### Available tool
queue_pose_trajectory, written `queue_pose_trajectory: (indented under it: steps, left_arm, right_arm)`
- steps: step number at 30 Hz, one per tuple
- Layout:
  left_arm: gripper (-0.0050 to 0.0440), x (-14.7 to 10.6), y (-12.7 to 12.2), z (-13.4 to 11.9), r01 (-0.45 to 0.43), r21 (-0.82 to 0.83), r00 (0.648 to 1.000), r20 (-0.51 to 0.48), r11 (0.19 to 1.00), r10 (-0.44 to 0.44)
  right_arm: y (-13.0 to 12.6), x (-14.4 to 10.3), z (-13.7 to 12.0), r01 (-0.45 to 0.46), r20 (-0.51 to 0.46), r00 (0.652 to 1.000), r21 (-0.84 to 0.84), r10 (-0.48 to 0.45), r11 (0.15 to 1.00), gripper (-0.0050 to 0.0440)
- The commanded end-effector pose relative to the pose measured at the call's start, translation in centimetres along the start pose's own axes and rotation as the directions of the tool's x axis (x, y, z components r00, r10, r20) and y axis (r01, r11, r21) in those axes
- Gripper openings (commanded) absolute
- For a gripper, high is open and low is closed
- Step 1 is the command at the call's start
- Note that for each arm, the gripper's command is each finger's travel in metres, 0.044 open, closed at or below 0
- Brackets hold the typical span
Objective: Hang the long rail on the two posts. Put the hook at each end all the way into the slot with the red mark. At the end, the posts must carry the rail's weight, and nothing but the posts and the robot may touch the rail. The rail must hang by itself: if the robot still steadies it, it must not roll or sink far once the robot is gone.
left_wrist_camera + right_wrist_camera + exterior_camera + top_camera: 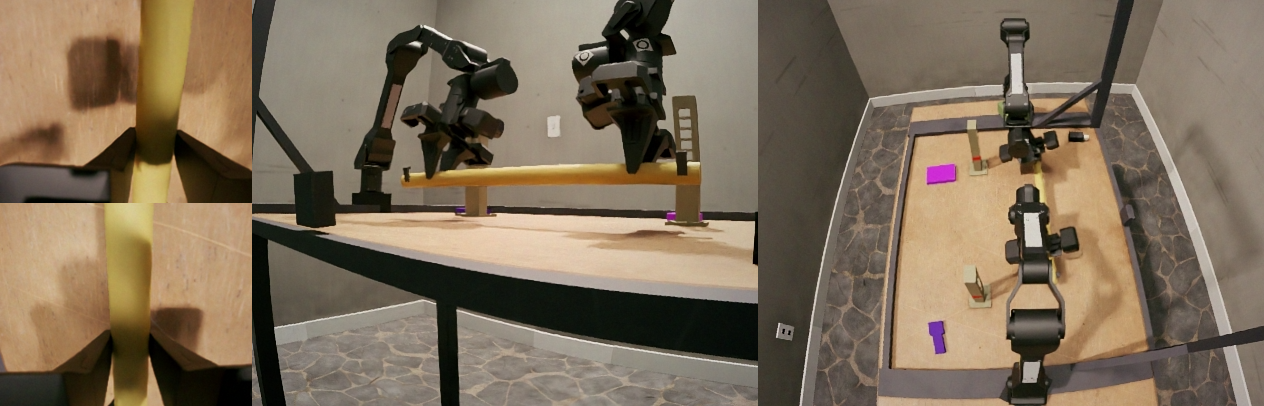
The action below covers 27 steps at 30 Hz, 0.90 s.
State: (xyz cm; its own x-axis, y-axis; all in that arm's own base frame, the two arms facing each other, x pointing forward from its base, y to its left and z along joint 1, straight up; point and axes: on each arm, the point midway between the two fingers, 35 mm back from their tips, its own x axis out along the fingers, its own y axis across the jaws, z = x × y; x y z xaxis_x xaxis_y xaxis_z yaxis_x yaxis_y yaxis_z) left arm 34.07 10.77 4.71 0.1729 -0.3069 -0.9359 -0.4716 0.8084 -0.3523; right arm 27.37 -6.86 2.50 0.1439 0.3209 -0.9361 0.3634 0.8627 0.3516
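The long yellow rail (1039, 182) (552, 175) (164, 54) (130, 271) is held above the table, roughly level, on the camera side of both posts in the exterior view. Dark hooks (406, 174) (681, 163) show at its ends. My left gripper (437, 172) (153, 134) is shut on the rail near one end. My right gripper (644, 166) (130, 335) is shut on it nearer the other end. The near post (971, 276) (476, 201) and far post (973, 142) (687, 202) stand upright, apart from the rail. Their red marks (977, 297) (976, 158) are hidden in the exterior view.
A magenta block (941, 174) lies beyond the far post. A purple piece (937, 337) lies beyond the near post. A small black object (1076, 136) lies at the far right of the table. Dark frame bars (1112, 65) rise at the corners.
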Motion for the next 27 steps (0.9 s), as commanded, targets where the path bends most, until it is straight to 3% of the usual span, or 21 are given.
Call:
queue_pose_trajectory:
  steps: [1,15,27]
  left_arm:
    - [-0.005,-0.1,-0.2,0.2,0.009,0.017,1.0,0.025,1.0,-0.01]
    - [-0.005,2.7,0.9,0.2,0.009,0.016,1.0,0.025,1.0,-0.009]
    - [-0.005,4.3,1.7,0.3,0.034,0.02,0.999,0.016,0.999,-0.035]
  right_arm:
    - [-0.1,0.1,0.4,-0.006,0.024,1.0,-0.006,0.006,1.0,-0.005]
    - [-1.8,4.7,0.5,-0.03,0.032,0.999,-0.003,0.03,1.0,-0.005]
    - [-1.9,5.0,0.5,-0.031,0.032,0.999,-0.003,0.031,1.0,-0.005]
